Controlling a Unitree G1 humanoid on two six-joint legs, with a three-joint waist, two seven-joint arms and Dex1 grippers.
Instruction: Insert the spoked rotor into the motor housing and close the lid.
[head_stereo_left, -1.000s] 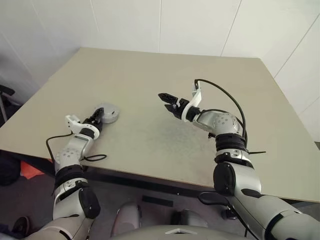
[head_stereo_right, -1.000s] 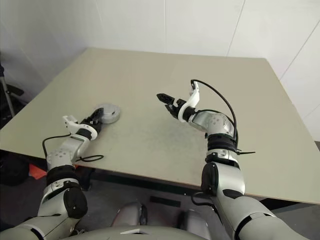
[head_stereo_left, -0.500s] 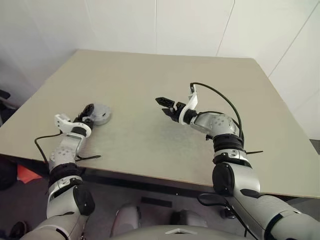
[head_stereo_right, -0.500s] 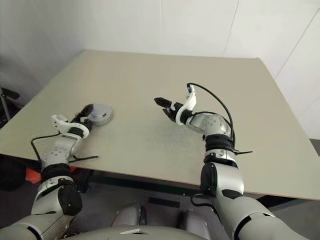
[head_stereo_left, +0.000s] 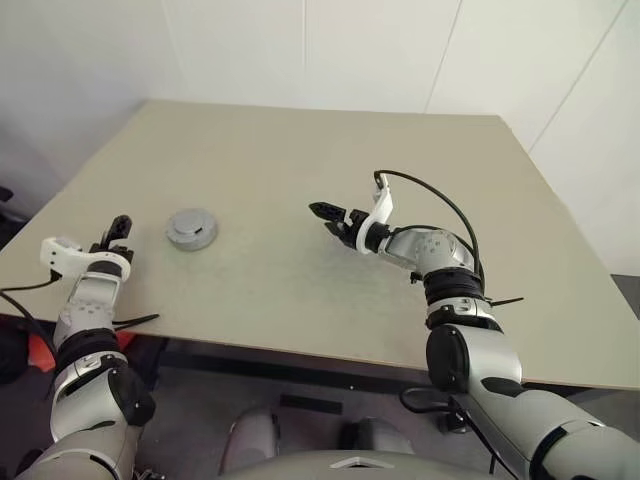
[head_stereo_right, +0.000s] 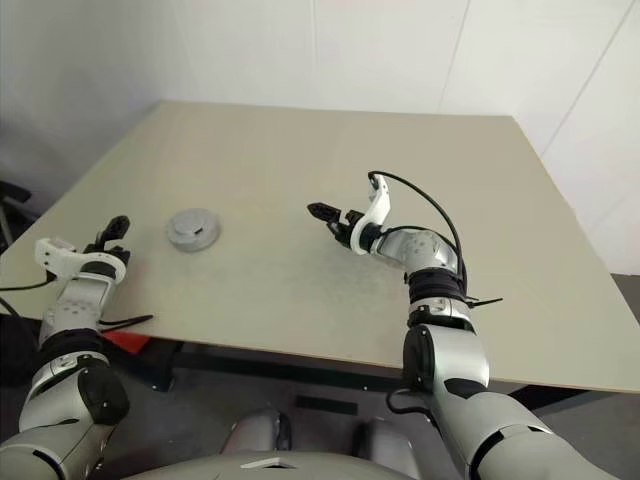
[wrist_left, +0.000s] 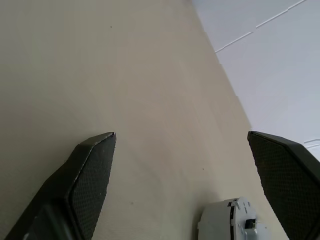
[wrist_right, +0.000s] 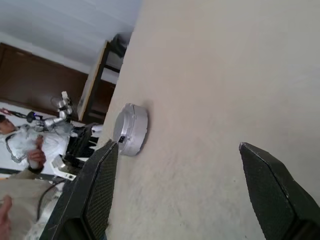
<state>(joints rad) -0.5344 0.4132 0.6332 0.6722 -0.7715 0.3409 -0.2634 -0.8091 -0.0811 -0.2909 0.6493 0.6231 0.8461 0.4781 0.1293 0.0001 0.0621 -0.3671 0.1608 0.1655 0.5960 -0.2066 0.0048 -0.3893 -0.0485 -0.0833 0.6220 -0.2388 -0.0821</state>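
Left gripper (head_stereo_left: 118, 228) hangs near the table's (head_stereo_left: 300, 290) front-left edge, jaws spread wide and holding nothing. Just beyond it the motor housing (head_stereo_left: 191, 228) sits on the tabletop with its lid (head_stereo_right: 193, 223) seemingly in place, well apart from both arms. Farther in, the right gripper (head_stereo_left: 328, 213) hovers mid-table, likewise spread and unladen. Judgement: assembly looks complete; draw both arms clear without nudging the housing.
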